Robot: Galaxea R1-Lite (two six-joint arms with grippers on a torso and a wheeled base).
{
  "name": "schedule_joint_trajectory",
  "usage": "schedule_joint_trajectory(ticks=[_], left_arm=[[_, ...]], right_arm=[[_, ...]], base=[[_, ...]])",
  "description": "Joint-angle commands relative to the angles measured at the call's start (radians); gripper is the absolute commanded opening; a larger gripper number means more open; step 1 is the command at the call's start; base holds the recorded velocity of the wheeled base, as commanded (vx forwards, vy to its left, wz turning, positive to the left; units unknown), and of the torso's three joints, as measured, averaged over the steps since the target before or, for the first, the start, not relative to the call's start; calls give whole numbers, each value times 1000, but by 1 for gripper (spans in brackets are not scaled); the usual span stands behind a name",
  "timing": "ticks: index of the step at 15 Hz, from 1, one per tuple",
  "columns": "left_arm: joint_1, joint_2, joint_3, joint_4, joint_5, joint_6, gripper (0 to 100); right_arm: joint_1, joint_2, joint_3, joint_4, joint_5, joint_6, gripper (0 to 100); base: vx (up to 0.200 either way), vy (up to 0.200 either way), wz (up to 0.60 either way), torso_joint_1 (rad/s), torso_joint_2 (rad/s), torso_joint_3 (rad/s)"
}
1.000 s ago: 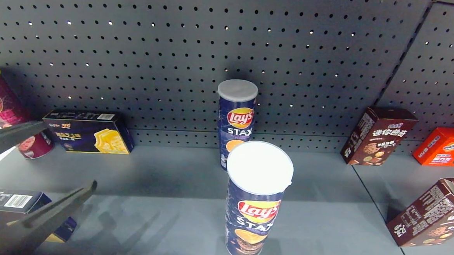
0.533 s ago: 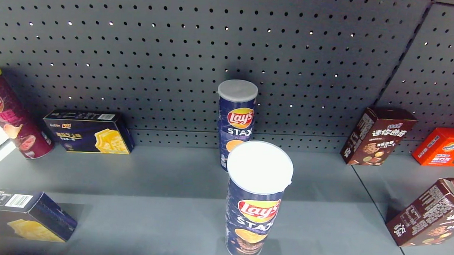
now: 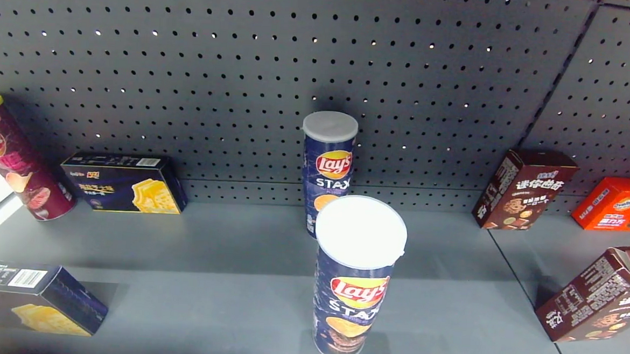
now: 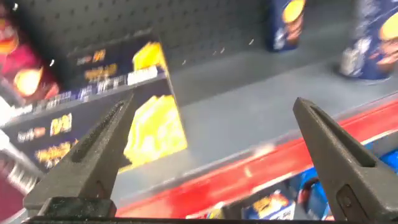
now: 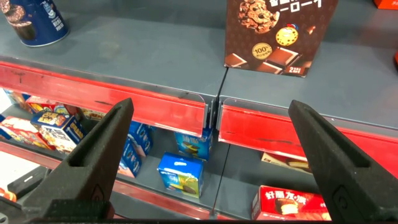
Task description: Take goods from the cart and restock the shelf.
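Two tall dark blue chip cans stand upright mid-shelf, the front can (image 3: 355, 287) near the edge and the rear can (image 3: 327, 167) by the pegboard. A dark blue wafer box (image 3: 33, 297) lies at the front left of the grey shelf (image 3: 225, 248). My left gripper (image 4: 214, 104) is open and empty, held in front of the shelf's red edge rail (image 4: 249, 171) and facing that wafer box (image 4: 149, 121). My right gripper (image 5: 211, 107) is open and empty, outside the rail (image 5: 155, 99), below a brown cookie box (image 5: 280, 31).
A second wafer box (image 3: 123, 183) and a purple can (image 3: 14, 158) sit at the back left. Brown boxes (image 3: 524, 188) (image 3: 600, 294) and an orange box (image 3: 618, 203) occupy the right bay. Several blue packs (image 5: 180, 174) fill the shelf below. Open shelf floor lies either side of the cans.
The left gripper's open fingers, which stood over the front wafer box at the lower left of the head view, have pulled back out of that view. The box stays on the shelf.
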Motion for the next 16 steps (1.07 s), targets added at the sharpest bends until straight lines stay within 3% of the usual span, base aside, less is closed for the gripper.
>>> schedule_joint_trajectory(ticks=[1,3,4,6,8,10,12,13,16], left_arm=[[56,71,9,22,-9,-2,100],[146,108,9,26,-35,-2,100],[229,122,9,63,-75,-4,100],[240,75,9,158,-100,-27,100],[242,75,9,153,-98,-41,100],[251,105,9,155,-100,-80,100],[355,45,9,153,-100,-87,100],[323,5,9,155,-103,-93,100],[318,-21,9,153,-100,-146,100]], right_arm=[[0,1,0,0,0,0,100],[0,1,0,0,0,0,100],[0,1,0,0,0,0,100],[0,1,0,0,0,0,100],[0,1,0,0,0,0,100],[0,1,0,0,0,0,100],[0,1,0,0,0,0,100],[0,1,-1,0,0,0,100],[0,1,0,0,0,0,100]], base=[[0,0,0,0,0,0],[0,0,0,0,0,0],[0,0,0,0,0,0],[0,0,0,0,0,0],[0,0,0,0,0,0],[0,0,0,0,0,0],[0,0,0,0,0,0],[0,0,0,0,0,0],[0,0,0,0,0,0]])
